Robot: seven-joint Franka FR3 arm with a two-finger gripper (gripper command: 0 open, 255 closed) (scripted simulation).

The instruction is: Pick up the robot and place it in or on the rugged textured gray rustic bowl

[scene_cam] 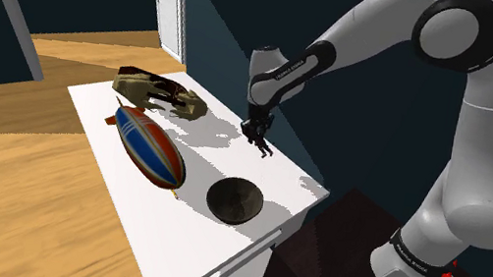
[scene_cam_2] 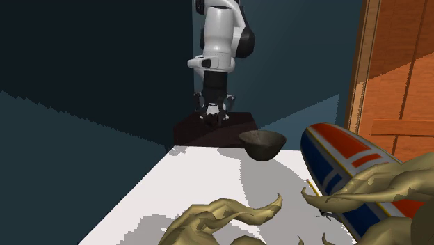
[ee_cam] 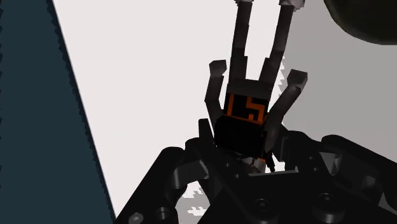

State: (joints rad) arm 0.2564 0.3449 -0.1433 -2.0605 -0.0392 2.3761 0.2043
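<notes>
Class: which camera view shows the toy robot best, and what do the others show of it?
The wrist view: the robot is close up, its orange marking and limbs plain. The shoulder view shows a small dark figure at the gripper; the second exterior view shows it far off, dark and small.

Wrist view: the dark bowl (ee_cam: pixel 372 19) is cut by the corner, just a curved slice showing. The toy robot (ee_cam: pixel 245 114) stretches its legs to the edge, feet partly clipped. Second exterior view: striped airship (scene_cam_2: pixel 341 163) and tan horned creature (scene_cam_2: pixel 215 212), both chopped by the frame. Shoulder view: the toy's details are too small to tell.
</notes>
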